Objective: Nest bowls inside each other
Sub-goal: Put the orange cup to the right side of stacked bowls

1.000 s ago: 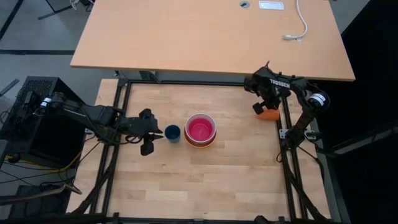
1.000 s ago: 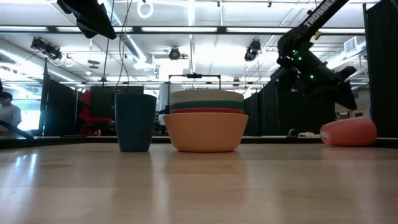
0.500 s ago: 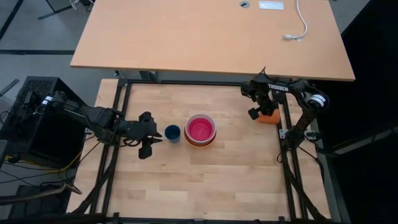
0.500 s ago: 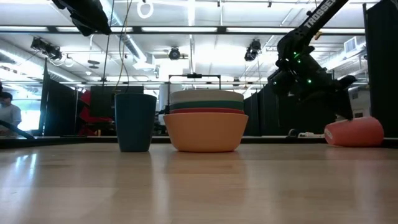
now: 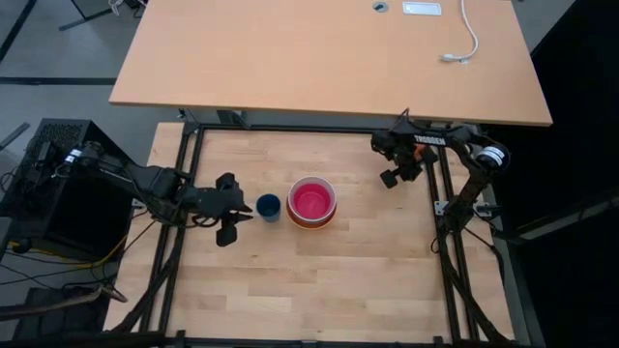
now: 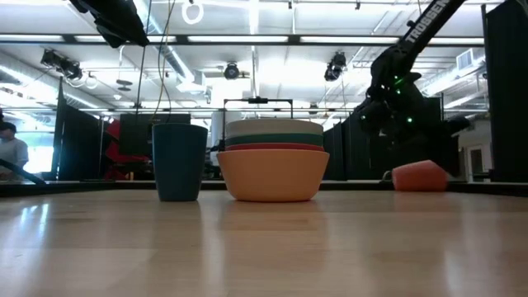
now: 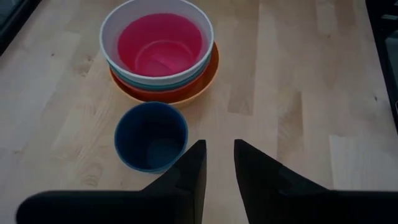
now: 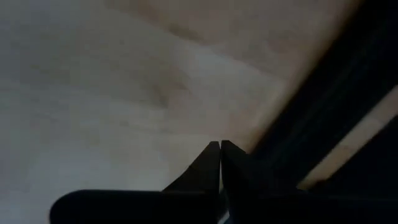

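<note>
Your bowls (image 5: 311,202) sit nested in one stack at mid-desk (image 5: 319,280), pink innermost, orange outermost. A blue cup (image 5: 268,206) stands just beside the stack. Your left end effector (image 5: 232,205) hovers near the cup, slightly parted, grasping nothing. Your right end effector (image 5: 392,164) is clenched and empty at the desk's far right.

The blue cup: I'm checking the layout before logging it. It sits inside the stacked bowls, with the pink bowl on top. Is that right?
Not quite. The blue cup stands on the table beside the stacked bowls, not inside them, as the high view shows. The pink bowl is indeed the top one in the stack.
</note>
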Robot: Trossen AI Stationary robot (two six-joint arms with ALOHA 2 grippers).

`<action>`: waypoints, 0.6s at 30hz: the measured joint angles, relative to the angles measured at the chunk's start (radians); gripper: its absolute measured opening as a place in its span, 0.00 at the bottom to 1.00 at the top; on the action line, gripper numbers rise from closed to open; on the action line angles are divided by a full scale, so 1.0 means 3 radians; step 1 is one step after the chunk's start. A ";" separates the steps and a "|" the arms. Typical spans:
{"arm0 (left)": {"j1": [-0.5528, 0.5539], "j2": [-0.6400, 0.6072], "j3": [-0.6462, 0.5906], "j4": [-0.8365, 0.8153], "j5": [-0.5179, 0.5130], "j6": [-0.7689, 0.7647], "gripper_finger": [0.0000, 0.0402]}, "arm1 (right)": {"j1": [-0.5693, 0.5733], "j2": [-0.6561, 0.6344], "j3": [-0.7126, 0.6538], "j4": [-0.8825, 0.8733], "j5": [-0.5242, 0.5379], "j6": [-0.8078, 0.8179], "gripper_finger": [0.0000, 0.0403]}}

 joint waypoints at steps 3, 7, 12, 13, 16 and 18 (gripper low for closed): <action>0.0000 0.0000 0.0000 0.0000 -0.0007 -0.0002 0.17 | -0.0020 0.0000 0.0042 0.0074 0.0112 -0.0023 0.00; 0.0000 0.0000 0.0000 -0.0001 -0.0016 -0.0004 0.17 | -0.0047 -0.0001 0.0099 0.0172 0.0261 -0.0054 0.00; 0.0000 0.0000 0.0000 -0.0002 -0.0021 -0.0013 0.16 | -0.0129 -0.0002 0.0137 0.0210 0.0686 -0.0124 0.00; 0.0000 0.0000 0.0000 -0.0003 -0.0021 -0.0013 0.16 | -0.0146 -0.0002 0.0137 0.0208 0.0761 -0.0126 0.00; 0.0000 0.0000 0.0000 -0.0003 -0.0020 -0.0003 0.16 | -0.0196 -0.0002 0.0137 0.0217 0.0906 -0.0150 0.00; 0.0000 0.0000 0.0000 -0.0003 -0.0021 -0.0001 0.16 | -0.0242 -0.0002 0.0137 0.0219 0.1060 -0.0161 0.00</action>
